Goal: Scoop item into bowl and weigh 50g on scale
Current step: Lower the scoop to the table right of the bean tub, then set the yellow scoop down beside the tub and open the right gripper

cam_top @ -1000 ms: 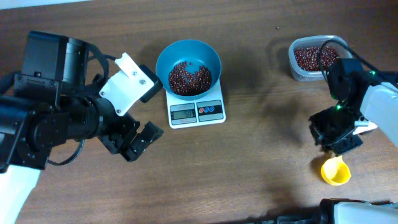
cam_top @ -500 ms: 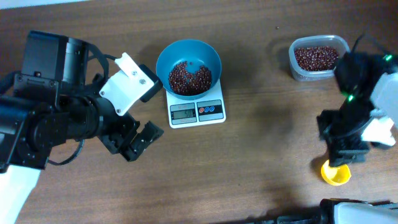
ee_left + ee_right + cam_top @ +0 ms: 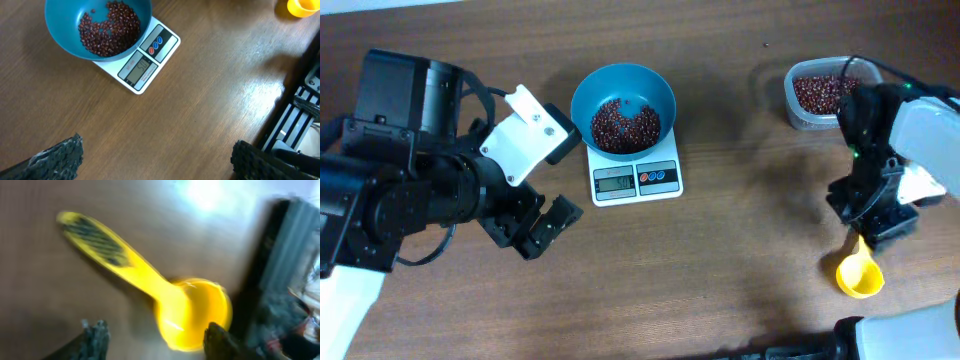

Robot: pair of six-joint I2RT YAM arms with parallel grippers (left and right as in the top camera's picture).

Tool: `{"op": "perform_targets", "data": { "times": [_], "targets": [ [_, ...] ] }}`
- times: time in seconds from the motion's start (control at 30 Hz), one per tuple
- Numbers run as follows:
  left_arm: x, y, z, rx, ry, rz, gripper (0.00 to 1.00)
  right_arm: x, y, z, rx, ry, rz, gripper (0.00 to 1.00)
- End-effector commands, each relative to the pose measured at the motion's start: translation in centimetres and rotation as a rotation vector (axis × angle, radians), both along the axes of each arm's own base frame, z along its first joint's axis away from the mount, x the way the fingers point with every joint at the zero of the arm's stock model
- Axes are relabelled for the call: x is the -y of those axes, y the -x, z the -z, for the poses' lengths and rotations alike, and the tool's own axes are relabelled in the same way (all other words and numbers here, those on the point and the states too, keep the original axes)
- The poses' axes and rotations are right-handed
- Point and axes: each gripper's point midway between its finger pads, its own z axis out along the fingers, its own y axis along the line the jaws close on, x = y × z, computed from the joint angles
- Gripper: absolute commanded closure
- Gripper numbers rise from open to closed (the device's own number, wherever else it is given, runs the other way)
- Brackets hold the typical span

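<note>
- Overhead view counts one blue bowl, one white scale, one clear tub, one yellow scoop and two arms.
- Beans lie in two lots: a loose heap in the bowl, which sits on the scale, and a second lot in the tub at the far right.
- From the left wrist, the scale's display appears to read 50.
- Left gripper hangs over bare table near the scale, jaws wide apart, nothing between them.
- Right gripper has its jaws apart above the scoop, which lies flat on the table, free of both fingers.
- Against a second ago, the right gripper has let go of the scoop and moved a little to the right, so the scoop's handle now shows.
- Left arm, bowl, scale and tub have not shifted.
</note>
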Motion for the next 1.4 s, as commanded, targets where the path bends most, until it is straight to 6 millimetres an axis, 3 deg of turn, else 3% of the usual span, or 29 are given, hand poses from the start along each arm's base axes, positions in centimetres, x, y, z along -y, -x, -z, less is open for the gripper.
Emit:
{"op": "perform_targets", "data": {
  "times": [0.0, 0.13, 0.23, 0.4, 0.53, 0.6, 0.77, 0.83, 0.9, 1.0, 1.07, 1.13, 1.17, 1.2, 1.23, 1.3, 1.37],
  "targets": [
    [0.2, 0.1, -0.3, 0.000, 0.014, -0.001, 0.02, -0.3, 0.2, 1.7, -0.027, -0.055, -0.148, 0.42],
    [0.2, 0.1, -0.3, 0.000, 0.014, -0.001, 0.02, -1.5, 3.0, 3.1, -0.094, -0.117, -0.133, 0.43],
    [0.2, 0.1, -0.3, 0.000, 0.014, -0.001, 0.02, -2.6, 2.9, 3.2, -0.079, -0.183, -0.136, 0.34],
    [0.2, 0.1, -0.3, 0.000, 0.014, -0.001, 0.02, -2.7, 2.1, 4.8, -0.011, -0.185, -0.133, 0.94],
    [0.2, 0.1, -0.3, 0.000, 0.014, -0.001, 0.02, -2.7, 2.5, 5.0, -0.005, -0.149, -0.040, 0.96],
    [0.2, 0.1, -0.3, 0.000, 0.014, -0.001, 0.02, -2.9, 2.2, 5.0, 0.027, -0.122, 0.103, 0.96],
    [0.2, 0.1, -0.3, 0.000, 0.014, 0.000, 0.02, -4.1, 0.4, 4.1, 0.183, -0.036, 0.711, 0.96],
    [0.2, 0.1, -0.3, 0.000, 0.014, -0.001, 0.02, -4.2, -1.6, 4.3, 0.281, -0.022, 0.924, 0.96],
    [0.2, 0.1, -0.3, 0.000, 0.014, -0.001, 0.02, -3.2, -6.5, 4.3, 0.488, -0.071, 0.941, 0.96],
    [0.2, 0.1, -0.3, 0.000, 0.014, -0.001, 0.02, -1.0, -12.6, 2.9, 0.769, -0.087, 0.928, 0.96],
    [0.2, 0.1, -0.3, 0.000, 0.014, -0.001, 0.02, 0.1, -14.6, 1.8, 0.880, -0.070, 0.923, 0.96],
    [0.2, 0.1, -0.3, 0.000, 0.014, -0.001, 0.02, 0.1, -15.1, 1.6, 0.906, -0.080, 0.922, 0.96],
    [0.2, 0.1, -0.3, 0.000, 0.014, -0.001, 0.02, -0.3, -15.2, 1.6, 0.897, -0.106, 0.921, 0.83],
    [0.2, 0.1, -0.3, 0.000, 0.014, -0.001, 0.02, -0.9, -15.4, 1.7, 0.885, -0.145, 0.920, 0.81],
    [0.2, 0.1, -0.3, 0.000, 0.014, -0.001, 0.02, -1.5, -15.5, 1.7, 0.873, -0.181, 0.919, 0.68],
    [0.2, 0.1, -0.3, 0.000, 0.014, -0.001, 0.02, -2.1, -15.6, 1.7, 0.862, -0.214, 0.917, 0.27],
    [0.2, 0.1, -0.3, 0.000, 0.014, -0.001, 0.02, -2.4, -15.6, 1.7, 0.855, -0.235, 0.907, 0.07]
  ]
}}
